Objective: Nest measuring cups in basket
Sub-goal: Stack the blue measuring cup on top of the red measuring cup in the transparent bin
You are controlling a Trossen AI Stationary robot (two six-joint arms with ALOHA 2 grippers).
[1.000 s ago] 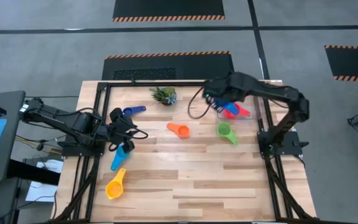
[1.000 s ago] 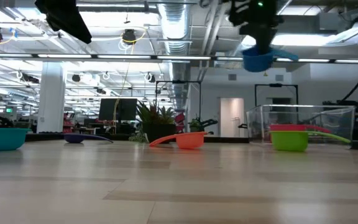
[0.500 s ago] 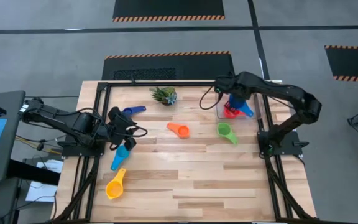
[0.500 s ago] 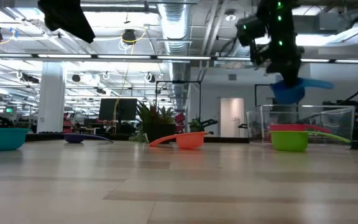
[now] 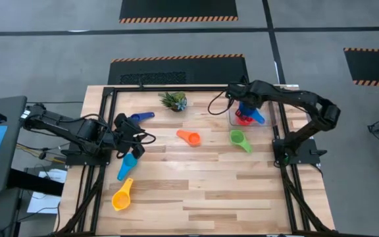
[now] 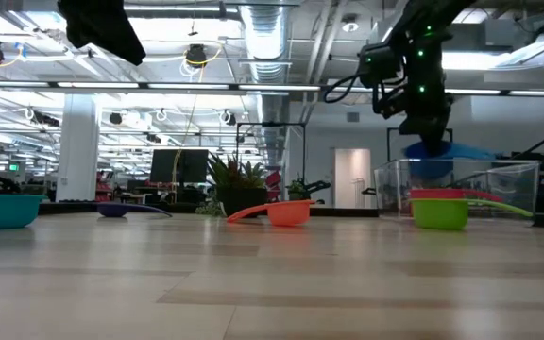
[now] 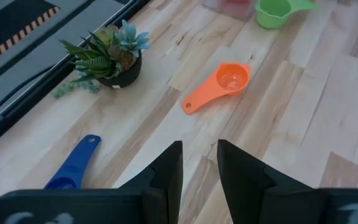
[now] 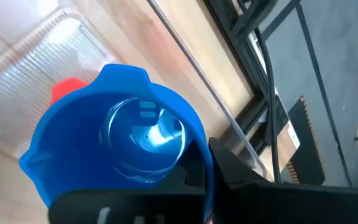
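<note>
Right gripper (image 5: 245, 108): clamping round blue plastic measuring cup (image 8: 120, 152), lowering it into clear square plastic basket (image 6: 456, 179) at table's two o'clock, over red cup (image 8: 67, 90). Next move probably: seating, releasing.

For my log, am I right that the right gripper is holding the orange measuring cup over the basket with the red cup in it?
Not quite: the right gripper holds the blue cup, as the right wrist view shows, over the basket with the red cup inside. The orange cup lies on the table.

Open wood between orange cup (image 5: 190, 137) and green cup (image 5: 239, 139); basket (image 5: 266, 113) seems blocked.
</note>
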